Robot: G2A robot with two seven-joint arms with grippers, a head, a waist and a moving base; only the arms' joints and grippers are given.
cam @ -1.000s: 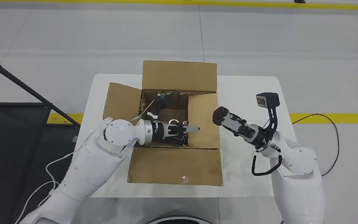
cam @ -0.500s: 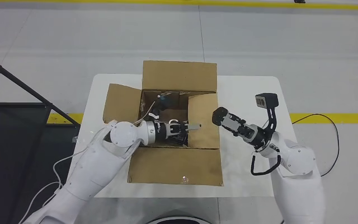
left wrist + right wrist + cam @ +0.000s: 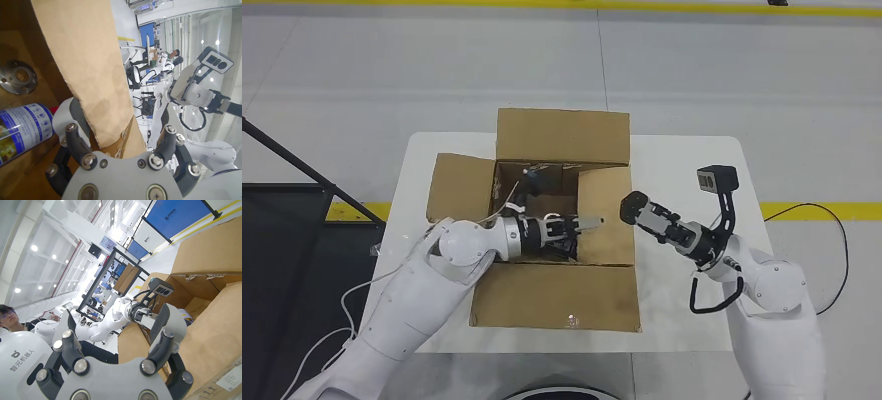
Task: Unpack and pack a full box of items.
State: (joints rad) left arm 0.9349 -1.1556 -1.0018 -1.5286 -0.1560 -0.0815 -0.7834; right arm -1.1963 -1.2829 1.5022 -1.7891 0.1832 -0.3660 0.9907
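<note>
An open cardboard box stands on the white table. My left gripper is inside it at the right flap. It is open, and the flap's torn edge lies between the two fingers. A spray can with a blue label and a round metal flange lie on the box floor beside it. My right gripper hangs just outside the right flap, open, with nothing between its fingers.
The box's other flaps spread out to the back, left and front. Bare table lies to the right of the box under my right arm. My left wrist camera is over the box's back part.
My left arm has edged slightly to the right, bringing its fingertip a little farther over the right flap. The right arm has hardly moved.
</note>
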